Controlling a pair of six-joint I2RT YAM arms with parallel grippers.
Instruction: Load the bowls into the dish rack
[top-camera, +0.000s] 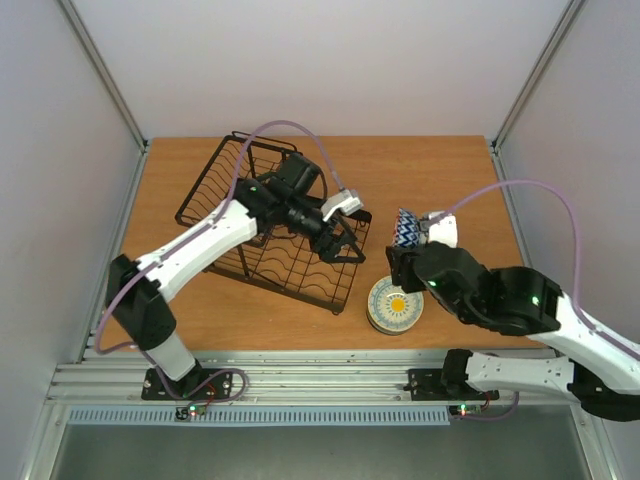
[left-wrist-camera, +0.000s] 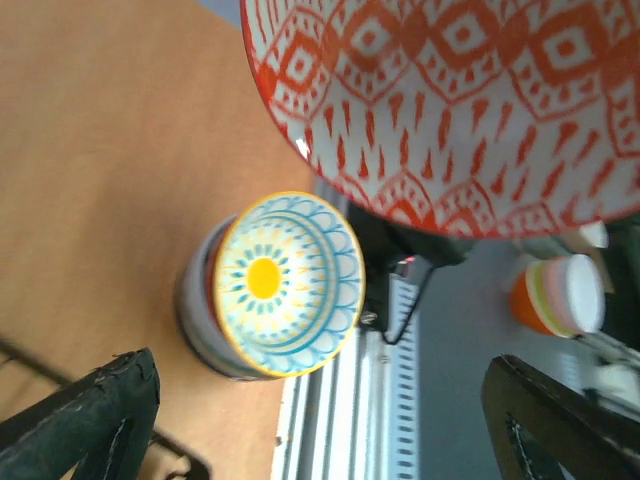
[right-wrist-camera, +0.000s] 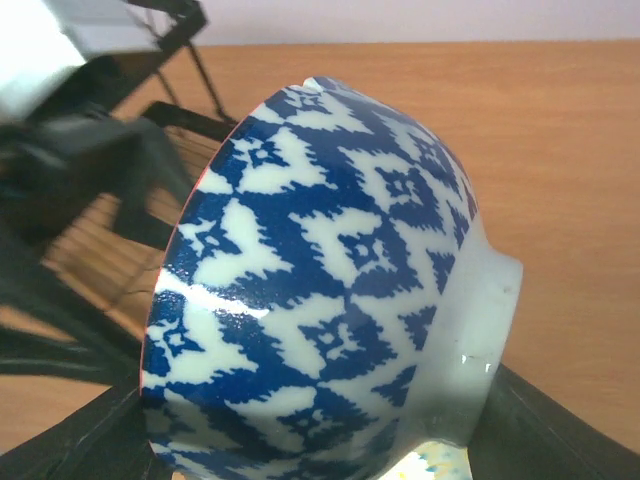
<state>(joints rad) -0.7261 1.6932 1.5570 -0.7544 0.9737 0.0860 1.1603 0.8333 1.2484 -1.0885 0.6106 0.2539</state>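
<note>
Filling the right wrist view, a blue-and-white patterned bowl (right-wrist-camera: 330, 290) is tipped on its side, its pale foot ring toward the right. The right gripper (top-camera: 406, 240) has it clamped between two dark fingers (right-wrist-camera: 80, 440) that show at the lower corners on either side of it. From above, this bowl hangs over the wooden table (top-camera: 450, 170), just right of the dish rack (top-camera: 290, 270) and just behind a stack of bowls (top-camera: 395, 304). The stack stands on the table near the front edge, beside the rack's near right corner; its top bowl is white and pale blue with a yellow centre. The black wire rack sits askew on the left half of the table, one corner pointing toward the arms. The left gripper (top-camera: 345, 243) hangs over the rack's right edge with its fingers spread wide and nothing between them. Its wrist camera looks across at the stack, and a red-and-white patterned bowl face fills the top of that view. A thin red rim on the blue bowl suggests this is its inside, though that is not certain.
</note>
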